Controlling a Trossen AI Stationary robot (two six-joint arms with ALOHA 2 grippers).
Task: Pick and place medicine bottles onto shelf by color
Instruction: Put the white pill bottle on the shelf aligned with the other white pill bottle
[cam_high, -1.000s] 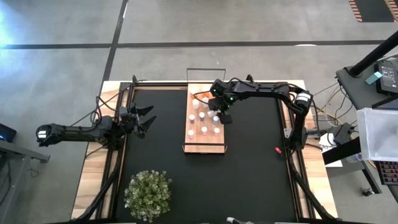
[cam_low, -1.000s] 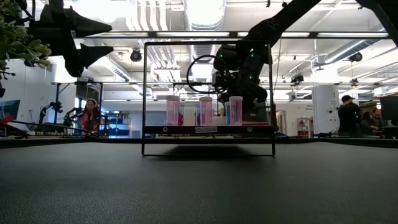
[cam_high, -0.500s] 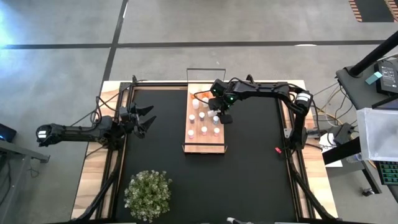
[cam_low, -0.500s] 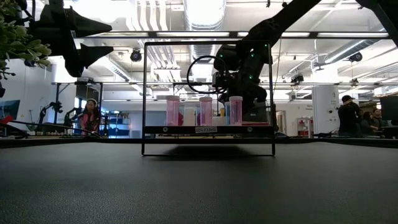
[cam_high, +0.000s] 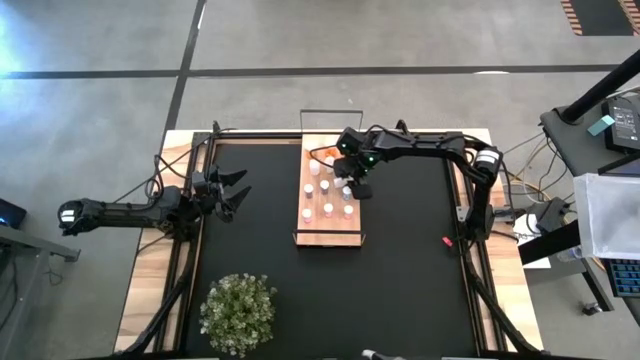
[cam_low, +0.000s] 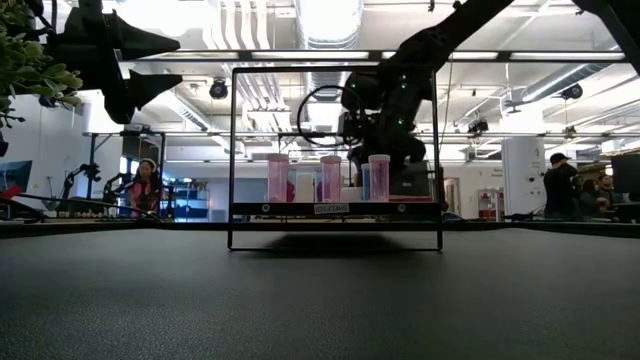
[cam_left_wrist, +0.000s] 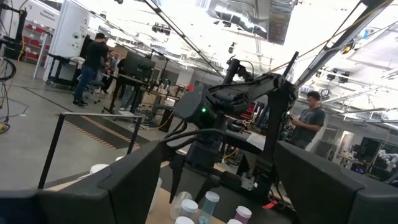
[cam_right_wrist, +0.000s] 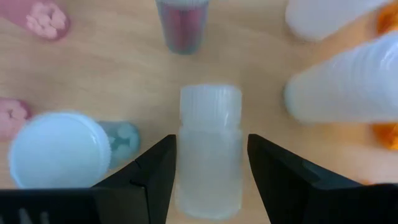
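Note:
The light-wood shelf (cam_high: 316, 230) with its thin black frame (cam_low: 335, 210) stands on the black mat at the far middle. Several small bottles stand on it: pink (cam_low: 277, 178), white (cam_low: 305, 187) and bluish (cam_right_wrist: 121, 137). My right gripper (cam_high: 352, 186) hangs over the shelf's right side, pointing down and open. Its fingers stand on either side of a white ribbed-cap bottle (cam_right_wrist: 210, 149), whose cap end points away from the gripper. My left gripper (cam_high: 240, 190) is open and empty, raised above the mat's left edge. My right gripper has one finger (cam_right_wrist: 155, 177) on each side of the white bottle's body (cam_right_wrist: 186, 162), coming from above. Thin strips of wood seem to show between the fingers and the bottle. I cannot tell whether they touch it.
A potted plant (cam_high: 238, 310) stands at the near left of the mat. A small red thing (cam_high: 446, 241) lies on the mat at the right. More bottles crowd close around the right gripper, one large white one (cam_right_wrist: 348, 81) very near. People stand in the room behind.
My right arm has stayed at the same height above the shelf. The bottles on the shelf stand where they were.

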